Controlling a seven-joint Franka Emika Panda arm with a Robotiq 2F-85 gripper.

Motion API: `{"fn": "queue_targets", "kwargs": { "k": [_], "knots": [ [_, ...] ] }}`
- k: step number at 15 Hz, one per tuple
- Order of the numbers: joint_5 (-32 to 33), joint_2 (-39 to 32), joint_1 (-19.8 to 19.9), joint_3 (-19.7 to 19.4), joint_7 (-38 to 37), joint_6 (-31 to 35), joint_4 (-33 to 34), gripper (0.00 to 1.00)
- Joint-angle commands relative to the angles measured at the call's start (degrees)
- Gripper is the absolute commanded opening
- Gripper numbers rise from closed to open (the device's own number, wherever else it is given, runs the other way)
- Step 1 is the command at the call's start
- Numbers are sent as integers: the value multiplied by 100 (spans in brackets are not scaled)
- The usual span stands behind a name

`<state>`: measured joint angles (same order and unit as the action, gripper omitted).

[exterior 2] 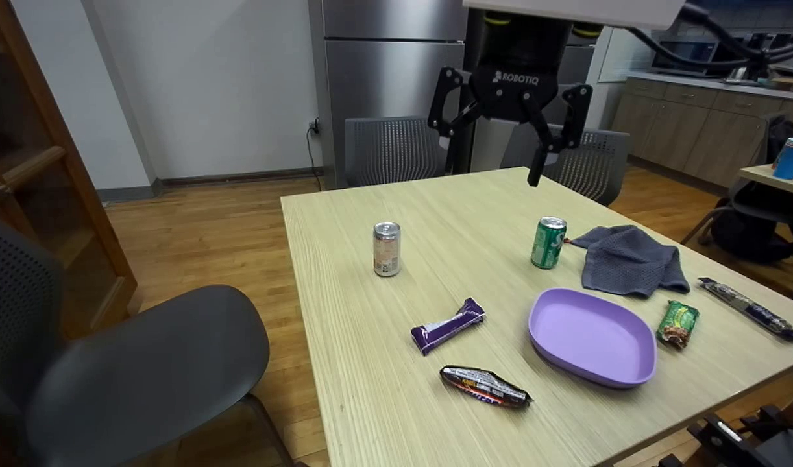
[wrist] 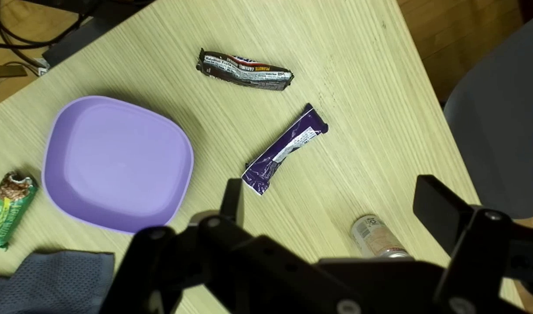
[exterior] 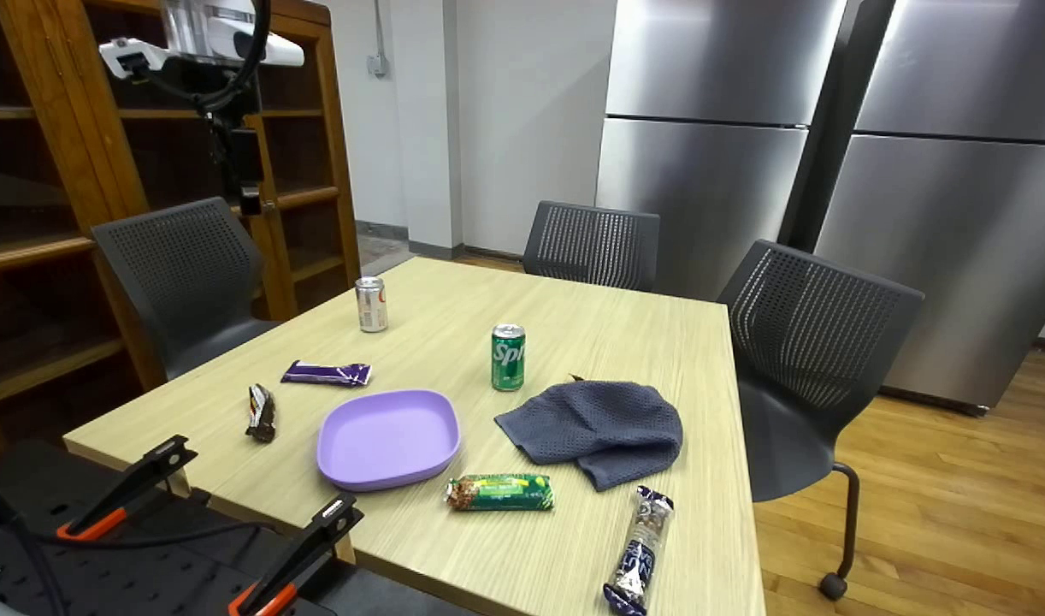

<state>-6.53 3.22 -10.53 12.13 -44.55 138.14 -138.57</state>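
High above the table, my gripper (exterior 2: pixel 497 150) stands open with nothing between its fingers. The wrist view shows its two fingers wide apart over the tabletop. Below lie a purple-wrapped bar (wrist: pixel 285 149) and a dark brown candy bar (wrist: pixel 245 71). A pale can (exterior 2: pixel 387 249) stands upright; in the wrist view the gripper body hides its top. A shallow lilac dish (wrist: pixel 118 163), with nothing in it, is beside the bars. The green Sprite can (exterior: pixel 508 358) stands upright behind the dish in an exterior view.
A crumpled grey cloth (exterior: pixel 604 428) covers part of a small thing at its far edge. Near it lie a green bar (exterior: pixel 499 493) and a long dark-wrapped bar (exterior: pixel 640 550). Chairs (exterior: pixel 817 359) surround the wooden table (exterior 2: pixel 435 201). Two clamps (exterior: pixel 296 556) grip the near edge.
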Motion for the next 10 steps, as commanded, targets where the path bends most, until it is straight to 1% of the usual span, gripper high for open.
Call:
{"fn": "queue_targets", "kwargs": {
  "k": [1, 7, 10],
  "knots": [
    [292, -429, 25, -6, -613, 168, 260, 100],
    [207, -952, -56, -160, -1034, 502, 415, 100],
    [293, -1229, -119, -248, -1293, 677, 466, 100]
  ]
}}
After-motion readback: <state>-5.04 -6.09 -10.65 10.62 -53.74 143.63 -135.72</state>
